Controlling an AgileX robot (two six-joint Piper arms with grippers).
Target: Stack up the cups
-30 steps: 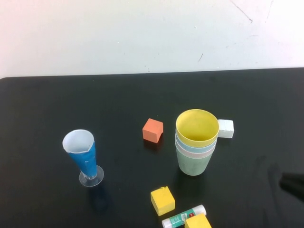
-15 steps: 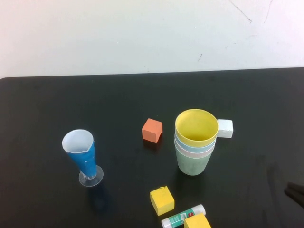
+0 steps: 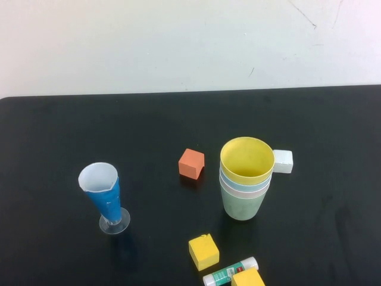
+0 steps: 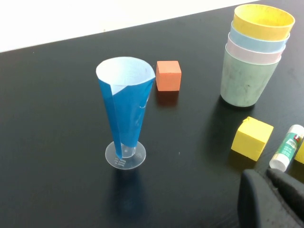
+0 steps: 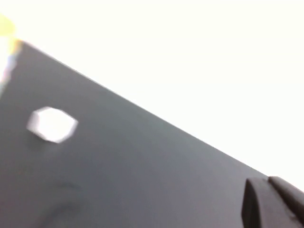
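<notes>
The four cups stand nested in one upright stack right of the table's middle: green cup (image 3: pixel 243 207) at the bottom, then pink (image 3: pixel 244 192), light blue (image 3: pixel 244 184), and yellow cup (image 3: pixel 246 159) on top. The stack also shows in the left wrist view (image 4: pixel 247 78). Neither gripper shows in the high view. My left gripper (image 4: pixel 266 175) is shut and empty, low at the near side, apart from the stack. My right gripper (image 5: pixel 266 183) is shut and empty, off to the right over bare table.
A tall blue cone glass (image 3: pixel 106 196) stands at the left. An orange cube (image 3: pixel 191 163) and a white block (image 3: pixel 283 161) flank the stack. A yellow cube (image 3: pixel 203 251), a glue stick (image 3: pixel 229 271) and another yellow cube (image 3: pixel 247 278) lie at the front edge.
My right gripper, seen as a dark shape at the high view's right edge, has drawn back out of that view. The stack and other objects have not moved.
</notes>
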